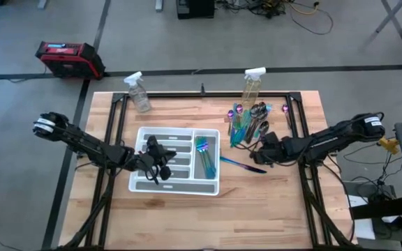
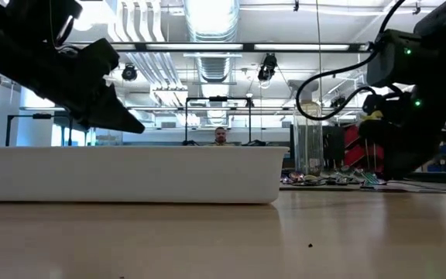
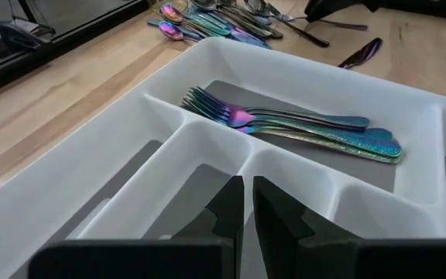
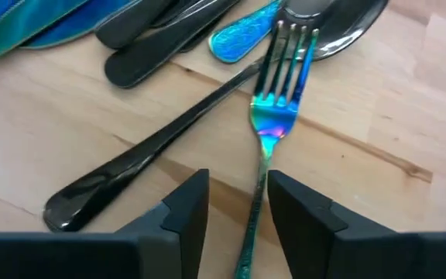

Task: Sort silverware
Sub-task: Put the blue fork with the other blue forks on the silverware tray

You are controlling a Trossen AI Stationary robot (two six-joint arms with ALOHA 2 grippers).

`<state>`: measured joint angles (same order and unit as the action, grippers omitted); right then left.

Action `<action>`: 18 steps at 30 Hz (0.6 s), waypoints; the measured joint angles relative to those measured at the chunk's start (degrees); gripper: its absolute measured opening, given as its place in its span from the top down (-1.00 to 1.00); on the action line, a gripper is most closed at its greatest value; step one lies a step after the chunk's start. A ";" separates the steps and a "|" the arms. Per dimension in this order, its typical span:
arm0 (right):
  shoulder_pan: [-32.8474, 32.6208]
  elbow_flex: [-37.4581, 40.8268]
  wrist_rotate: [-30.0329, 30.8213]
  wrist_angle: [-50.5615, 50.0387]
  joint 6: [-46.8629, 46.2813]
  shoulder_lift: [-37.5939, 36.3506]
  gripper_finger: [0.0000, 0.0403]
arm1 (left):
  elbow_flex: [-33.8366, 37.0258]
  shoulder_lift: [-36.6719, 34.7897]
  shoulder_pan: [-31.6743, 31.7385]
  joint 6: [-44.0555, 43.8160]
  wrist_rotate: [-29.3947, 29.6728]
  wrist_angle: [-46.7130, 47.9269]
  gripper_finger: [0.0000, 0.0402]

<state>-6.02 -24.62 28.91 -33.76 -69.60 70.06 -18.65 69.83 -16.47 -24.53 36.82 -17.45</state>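
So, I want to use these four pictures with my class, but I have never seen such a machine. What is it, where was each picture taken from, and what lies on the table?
It is a robot with two dark arms, each ending in a two-finger gripper. One picture looks straight down on the wooden table, one looks level across it, and two come from cameras on the arms' wrists.

On the table are a white divided tray with iridescent forks in one compartment, a loose pile of silverware and two clear spray bottles.

The left gripper is over the tray, nearly shut, holding nothing. The right gripper is at the pile, open, its fingers either side of a rainbow fork's handle.
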 joint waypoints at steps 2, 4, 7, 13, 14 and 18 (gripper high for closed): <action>0.00 0.04 -0.31 0.19 0.07 0.49 0.36 | 0.00 0.22 0.00 -0.13 0.00 -0.12 0.92; 0.00 0.26 -0.43 0.17 0.04 1.43 0.38 | 0.00 0.27 0.00 -0.18 0.00 -0.11 0.92; 0.00 0.49 0.32 0.50 -0.42 3.12 0.45 | 0.00 0.27 0.00 -0.20 0.00 -0.13 0.92; -0.07 0.46 1.16 1.51 -1.52 6.36 0.69 | 0.00 0.25 0.00 -0.09 0.00 -0.09 0.92; -0.10 0.50 1.14 2.01 -1.29 6.42 0.75 | 0.00 0.23 0.00 -0.07 0.00 -0.11 0.92; -0.43 0.04 1.13 2.51 0.19 5.73 0.96 | 0.00 0.08 0.00 -0.02 0.00 -0.11 0.92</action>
<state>-6.45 -24.58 30.03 -31.24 -69.42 75.79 -18.65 69.92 -16.47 -24.56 36.82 -17.56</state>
